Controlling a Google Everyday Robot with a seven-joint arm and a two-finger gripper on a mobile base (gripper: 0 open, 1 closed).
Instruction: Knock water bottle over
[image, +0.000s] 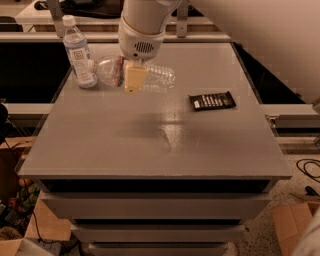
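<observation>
The water bottle (159, 76) is clear and ribbed, with a narrow reddish-blue band. It is held on its side in my gripper above the grey table (150, 145) at the back left, its neck end pointing left toward the taller bottle. My gripper (134, 81) hangs from the white arm directly in front of the bottle's middle, down at the bottle and covering part of it. The taller slim bottle (79, 54) with a white-blue label stands upright just left of the held bottle.
A dark snack bar wrapper (212, 101) lies flat at the right of the table. Shelving rails and dark gaps run behind and beside the table. Boxes and cables lie on the floor at the lower left and right.
</observation>
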